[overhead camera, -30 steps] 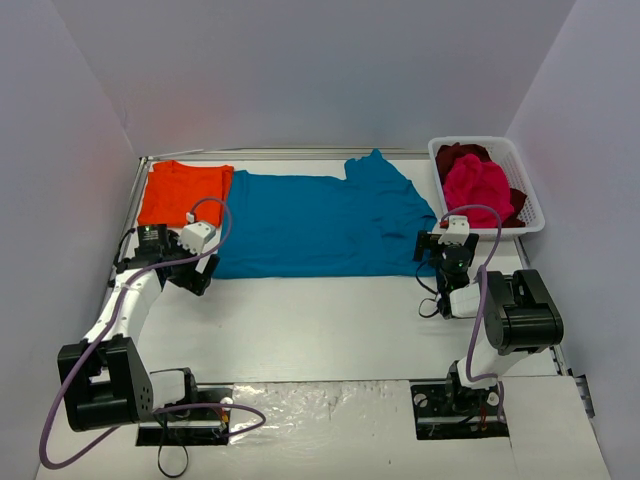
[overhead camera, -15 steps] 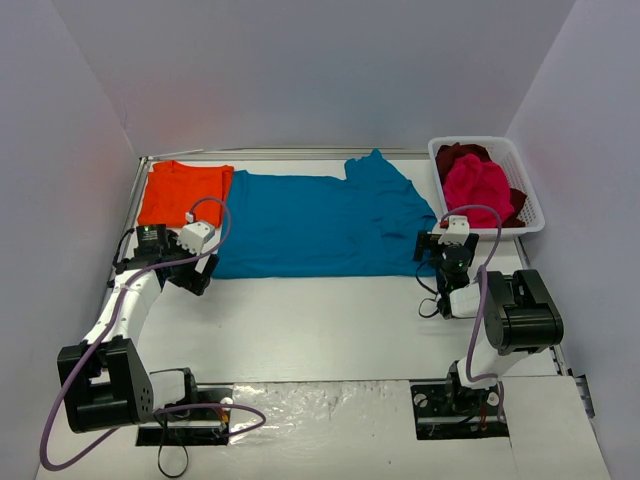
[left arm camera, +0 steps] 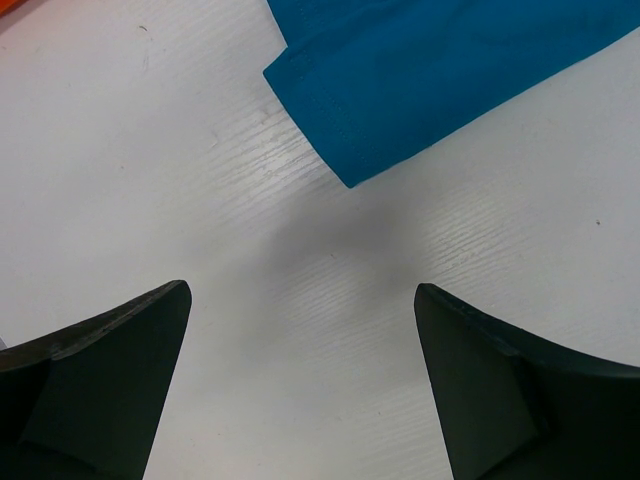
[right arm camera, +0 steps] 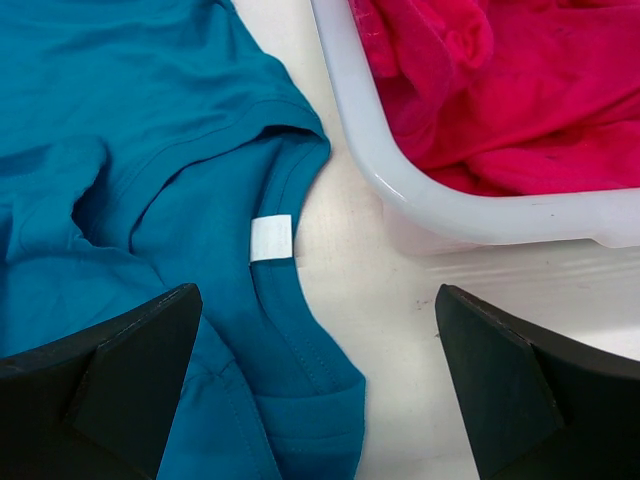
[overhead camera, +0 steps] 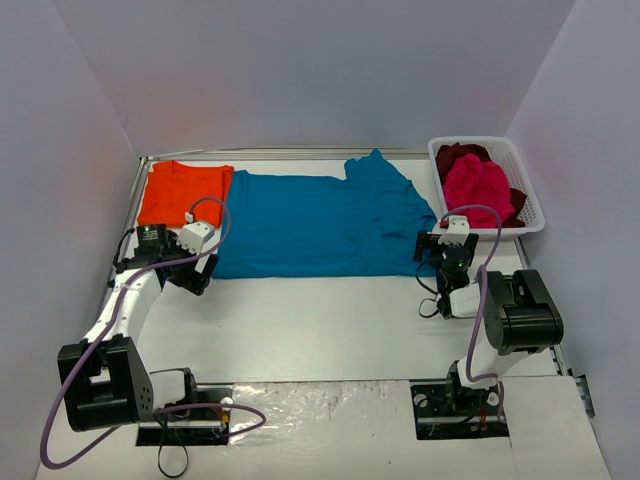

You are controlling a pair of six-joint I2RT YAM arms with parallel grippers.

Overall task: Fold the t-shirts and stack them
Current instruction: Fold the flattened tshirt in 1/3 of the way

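Left gripper (left arm camera: 300, 300): jaws wide apart and empty, over the bare white table (left arm camera: 150, 150), just short of the hem corner of the teal-blue cloth short-sleeved t-shirt (left arm camera: 420, 80).
Right gripper (right arm camera: 318, 295): jaws wide apart and empty, over that shirt's collar and white neck label (right arm camera: 271, 238), just beside the white plastic slotted basket (right arm camera: 450, 205).
Teal-blue t-shirt: spread flat across the far half of the table.
Risk, left: closing here would likely pinch nothing, as the hem lies ahead of the fingers.
Risk, right: a finger may catch the basket wall, or take only 1 collar layer and twist the cloth.
Risk, both: an uneven lift could drag cloth over the folded orange cloth t-shirt (overhead camera: 180, 192) touching its left edge.
T-shirts: 4, namely 1 teal-blue, 1 orange, and in the basket 1 magenta-pink cloth t-shirt (overhead camera: 478, 185) and 1 dark red cloth t-shirt (overhead camera: 458, 155).
Baskets: 1.
Grippers: 2.
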